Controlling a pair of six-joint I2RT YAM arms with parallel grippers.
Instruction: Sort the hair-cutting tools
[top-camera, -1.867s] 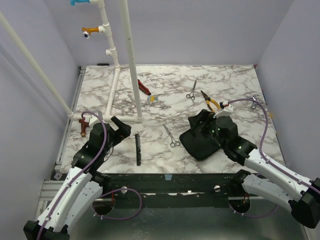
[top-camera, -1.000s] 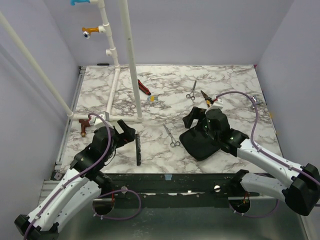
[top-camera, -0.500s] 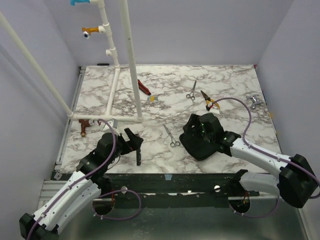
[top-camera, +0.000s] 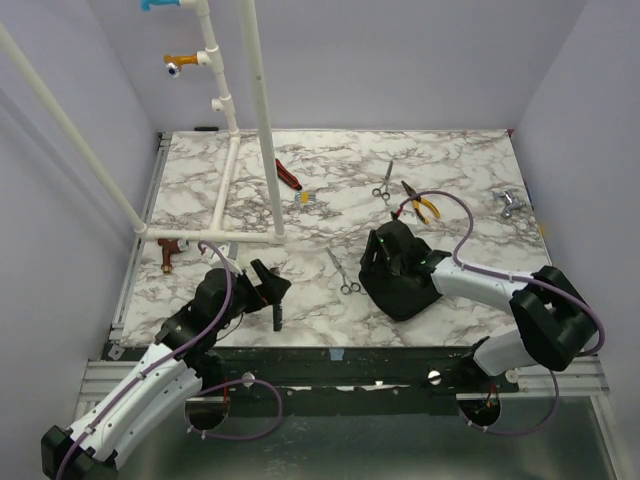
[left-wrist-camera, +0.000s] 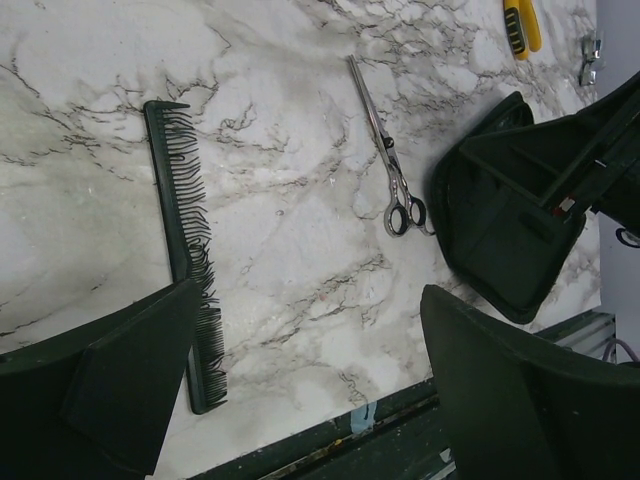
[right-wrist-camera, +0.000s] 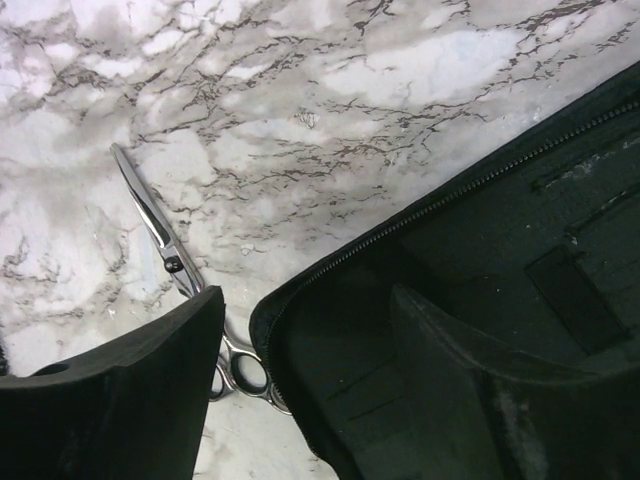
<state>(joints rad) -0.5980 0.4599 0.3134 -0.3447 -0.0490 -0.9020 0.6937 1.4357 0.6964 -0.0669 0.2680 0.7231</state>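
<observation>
A black comb (top-camera: 278, 318) lies near the front edge; my left gripper (top-camera: 268, 288) hovers open over its upper end. In the left wrist view the comb (left-wrist-camera: 185, 240) runs under my left finger (left-wrist-camera: 110, 390), and the gripper (left-wrist-camera: 310, 310) holds nothing. One silver scissors (top-camera: 342, 272) lies between the comb and an open black case (top-camera: 405, 290). It shows in both wrist views (left-wrist-camera: 385, 160) (right-wrist-camera: 160, 235). Another silver scissors (top-camera: 384, 183) lies further back. My right gripper (top-camera: 385, 250) is open astride the case's zipper rim (right-wrist-camera: 305, 300), one finger (right-wrist-camera: 470, 390) inside the case (right-wrist-camera: 520, 230).
Yellow-handled pliers (top-camera: 421, 203) lie behind the case. A red-and-black tool (top-camera: 288, 175) lies beside a white pipe frame (top-camera: 262, 120). A brown fitting (top-camera: 165, 255) sits at the left edge and a metal piece (top-camera: 508, 203) at the right. The table's front edge (left-wrist-camera: 330, 425) is close.
My left gripper has moved forward and right, over the comb. My right gripper has come down from above the case's back edge to its left rim, near the scissors.
</observation>
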